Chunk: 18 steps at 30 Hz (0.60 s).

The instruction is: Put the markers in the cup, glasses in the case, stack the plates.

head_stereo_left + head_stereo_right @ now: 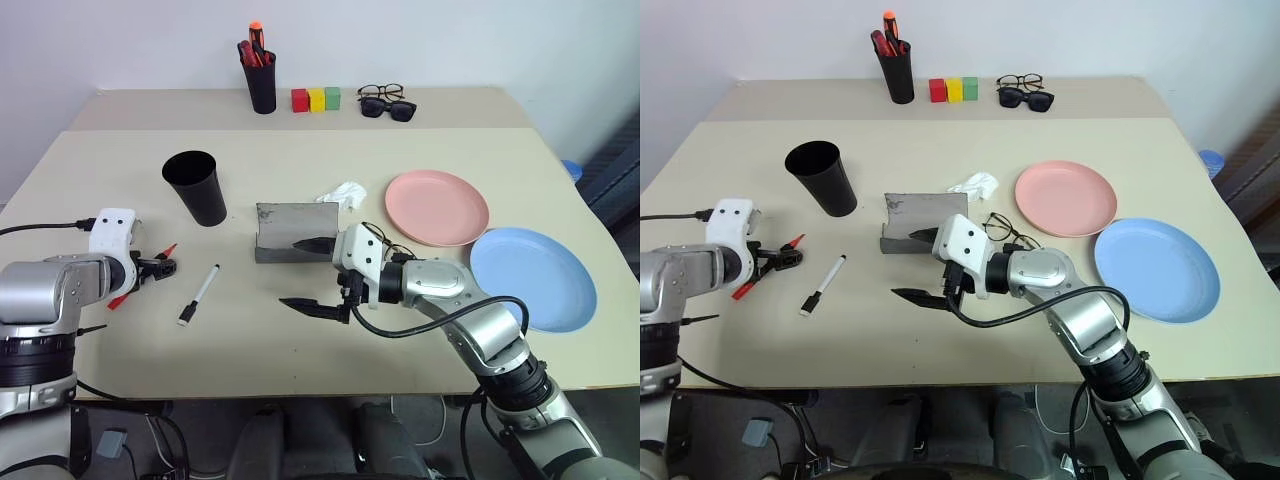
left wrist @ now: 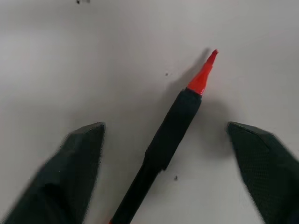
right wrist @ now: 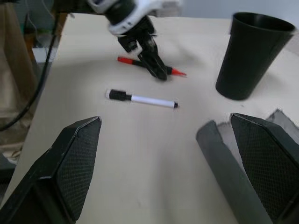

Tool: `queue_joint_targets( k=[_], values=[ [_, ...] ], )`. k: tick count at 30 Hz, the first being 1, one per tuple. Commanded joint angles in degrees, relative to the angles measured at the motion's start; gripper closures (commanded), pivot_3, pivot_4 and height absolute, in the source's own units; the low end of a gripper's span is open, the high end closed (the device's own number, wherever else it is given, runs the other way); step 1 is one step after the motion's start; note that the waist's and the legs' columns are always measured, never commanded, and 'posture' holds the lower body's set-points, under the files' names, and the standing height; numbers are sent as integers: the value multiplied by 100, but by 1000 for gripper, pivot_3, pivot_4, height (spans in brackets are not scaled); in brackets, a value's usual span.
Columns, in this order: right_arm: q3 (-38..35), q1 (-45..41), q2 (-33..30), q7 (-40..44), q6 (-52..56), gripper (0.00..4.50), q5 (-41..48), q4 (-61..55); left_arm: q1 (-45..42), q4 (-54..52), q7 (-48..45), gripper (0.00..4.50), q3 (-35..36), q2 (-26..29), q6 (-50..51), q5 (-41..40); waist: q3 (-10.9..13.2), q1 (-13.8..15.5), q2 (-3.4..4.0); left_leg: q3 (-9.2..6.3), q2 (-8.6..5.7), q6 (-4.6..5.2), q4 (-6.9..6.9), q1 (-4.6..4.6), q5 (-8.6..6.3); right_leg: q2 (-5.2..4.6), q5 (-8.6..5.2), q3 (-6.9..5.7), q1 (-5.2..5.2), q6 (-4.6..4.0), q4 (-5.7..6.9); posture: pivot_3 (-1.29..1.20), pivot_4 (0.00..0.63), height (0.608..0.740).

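Note:
The red and black marker (image 2: 173, 126) lies on the table at the left, with my left gripper (image 1: 160, 268) open astride its tip end, fingers clear of it. The white marker (image 1: 200, 293) with its black cap lies just to the right. Behind them stands the black cup (image 1: 197, 187). The grey case (image 1: 285, 225) sits open mid-table. My right gripper (image 1: 310, 273) hangs open in front of the case, pointing left. The wire-framed glasses (image 1: 1002, 228) lie right of the case, partly hidden by that hand. The pink plate (image 1: 437, 207) and blue plate (image 1: 533, 277) lie side by side at the right.
A crumpled white tissue (image 1: 343, 193) lies behind the case. At the back stand a black pen pot (image 1: 261, 85) with pens, three coloured blocks (image 1: 316, 99), dark sunglasses (image 1: 388, 107) and another thin-framed pair (image 1: 380, 91). The blue plate is near the table's right edge.

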Motion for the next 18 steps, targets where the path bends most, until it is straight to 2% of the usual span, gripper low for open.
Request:
queue_joint_targets(
  k=[1,4,5,6,7,9,11,13,18],
  values=[
    [-18,67,31,-12,-158,0,-22,-175,-78,205,-61,1873,-53,154,-93,177,0,-9,0,0,0,0,-1,0,0,0,0,0,-1,0,0,0,150,740],
    [-34,94,15,-3,-222,0,-59,-133,-71,240,-84,3286,-5,128,-76,190,0,-17,0,1,2,-2,-2,0,1,0,0,0,-3,0,3,0,150,740],
    [-48,95,21,-5,-231,0,-61,-118,-60,239,-45,3944,35,96,-75,212,0,-19,0,1,2,-3,-2,1,1,1,0,0,-4,-1,4,0,150,740],
    [-59,95,28,-7,-237,0,-61,-105,-51,242,11,4296,84,60,-95,245,0,-19,0,0,2,-3,-2,1,1,1,0,0,-4,-1,5,0,150,740],
    [-66,93,31,-3,-245,0,-62,-95,-33,237,104,4467,199,-7,-291,300,0,-17,0,0,2,-3,-2,1,2,1,0,1,-4,-1,5,0,150,740],
    [-81,93,26,9,-251,0,-58,-93,-70,260,424,4467,594,-238,-990,431,0,-3,0,0,2,-3,-2,1,1,-1,0,1,-4,-1,5,0,150,740],
    [-111,65,26,29,-281,0,-56,-55,-293,351,1447,4467,1124,-539,-2285,903,0,20,-2,-1,3,-3,-1,-1,2,-2,0,0,-4,-1,4,0,150,740],
    [-192,5,75,34,-381,0,-35,34,-532,396,2176,4467,1396,-654,-3556,1300,5,42,-43,-2,3,-4,0,-1,2,-10,2,0,-6,-2,4,0,150,740],
    [-596,-316,614,-367,-760,0,44,426,-985,-47,1762,4467,1322,-987,-5566,1124,-7,61,-68,-5,-4,-15,11,-66,8,-26,10,-10,-60,-3,3,0,150,740]
  ],
)
